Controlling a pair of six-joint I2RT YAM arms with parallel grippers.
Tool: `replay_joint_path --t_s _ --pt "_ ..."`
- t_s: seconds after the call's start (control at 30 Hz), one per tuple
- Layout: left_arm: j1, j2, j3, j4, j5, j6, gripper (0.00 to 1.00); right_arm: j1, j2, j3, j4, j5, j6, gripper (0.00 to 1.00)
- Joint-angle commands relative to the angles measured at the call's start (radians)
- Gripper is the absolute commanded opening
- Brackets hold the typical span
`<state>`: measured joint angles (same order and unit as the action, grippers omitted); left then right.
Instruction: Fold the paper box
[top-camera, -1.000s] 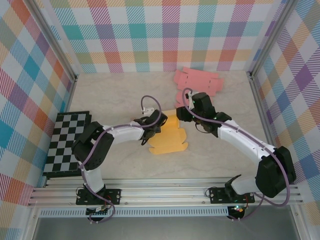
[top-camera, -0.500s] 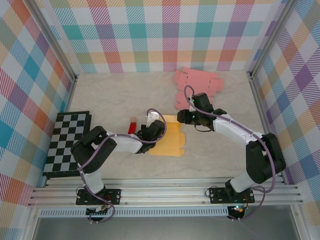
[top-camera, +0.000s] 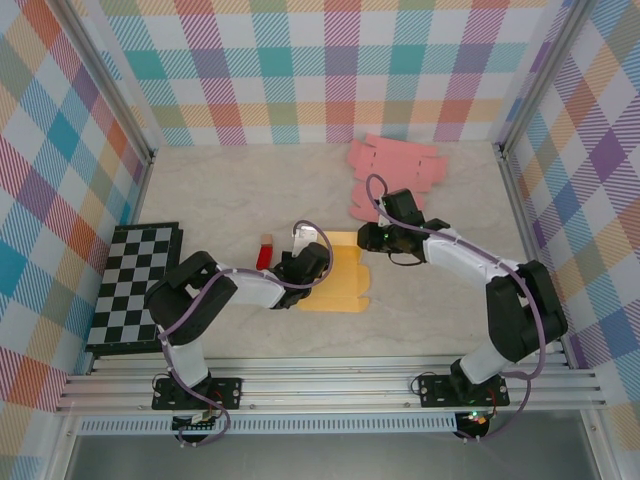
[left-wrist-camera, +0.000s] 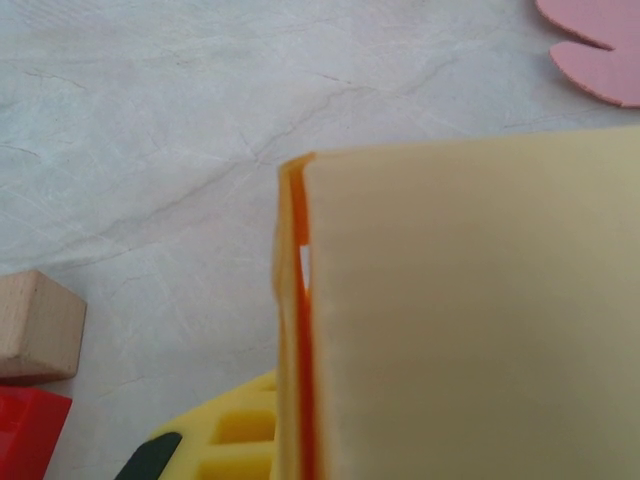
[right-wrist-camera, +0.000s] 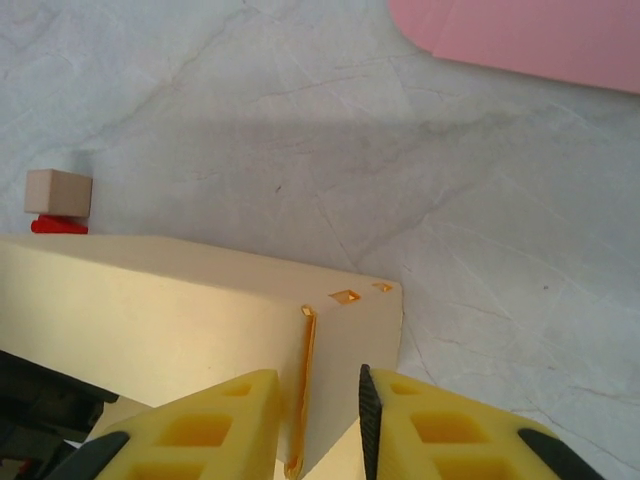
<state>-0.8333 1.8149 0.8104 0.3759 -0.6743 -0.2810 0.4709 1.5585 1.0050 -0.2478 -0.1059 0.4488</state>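
The paper box (top-camera: 340, 275), pale yellow outside and orange inside, lies partly folded at the table's middle. My left gripper (top-camera: 303, 267) is at its left edge, shut on a panel. In the left wrist view that panel (left-wrist-camera: 470, 320) runs into the jaws beside one yellow finger (left-wrist-camera: 235, 435); the other finger is hidden behind it. My right gripper (top-camera: 371, 238) is at the box's far right corner. There the fingers (right-wrist-camera: 250, 420) straddle the upright end wall (right-wrist-camera: 340, 350), jaws narrow, with a thin gap left at the right pad.
Pink flat sheets (top-camera: 393, 166) lie at the back right. A small wooden block behind a red one (top-camera: 266, 250) stands just left of the box. A checkerboard (top-camera: 135, 285) covers the left edge. Plaid walls enclose the table.
The left arm has shifted toward the near side of the table, uncovering the red block. The right gripper dropped onto the corner wall and its jaws have narrowed.
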Motion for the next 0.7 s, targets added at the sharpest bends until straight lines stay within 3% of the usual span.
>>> replay_joint_path --t_s 0.0,0.17,0.5,0.67 --pt "-0.015 0.019 0.024 -0.024 0.004 -0.001 0.0 -0.006 0.02 -0.029 -0.001 0.005 -0.006 0.29" --pt "-0.014 0.024 0.045 -0.058 0.057 0.006 0.0 -0.006 0.026 -0.038 -0.012 0.028 -0.004 0.27" --pt "0.023 -0.123 0.089 -0.234 0.264 -0.064 0.44 -0.006 -0.014 -0.059 -0.019 0.088 0.018 0.27" --pt "0.029 -0.231 0.11 -0.316 0.384 -0.075 0.54 -0.005 -0.029 -0.059 -0.026 0.106 0.01 0.27"
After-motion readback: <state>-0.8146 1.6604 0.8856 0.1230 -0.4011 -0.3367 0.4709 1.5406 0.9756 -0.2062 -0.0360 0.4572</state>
